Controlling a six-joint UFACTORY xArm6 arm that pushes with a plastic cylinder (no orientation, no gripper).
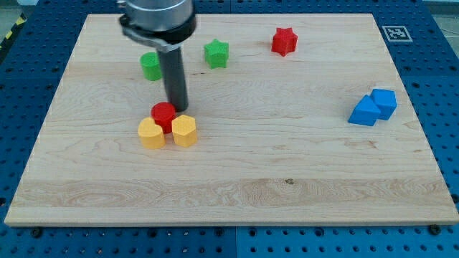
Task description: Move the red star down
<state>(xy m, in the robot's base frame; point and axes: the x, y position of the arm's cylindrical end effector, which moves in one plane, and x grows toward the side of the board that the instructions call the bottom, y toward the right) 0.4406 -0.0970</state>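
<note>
Just behind red round block (163, 115), my tip (178, 109), rod upright, w/o tool, far from red star (284, 41).

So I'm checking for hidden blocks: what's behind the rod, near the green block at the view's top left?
The rod covers the right edge of a green block, shape unclear. My tip ends just right of the red round block. Anything else behind the rod is hidden.

red star (284, 41): solid red
green star (216, 54): bright green
green block (150, 66): same bright green, shape partly hidden
red round block (163, 115): red
yellow blocks (150, 133) and (184, 131): warm yellow
blue blocks (364, 111) and (384, 102): vivid blue
my tip (178, 109): dark grey rod
board (287, 179): pale wood with fine grain
base (437, 86): blue, dotted with holes
marker (394, 33): black-and-white square pattern
</note>
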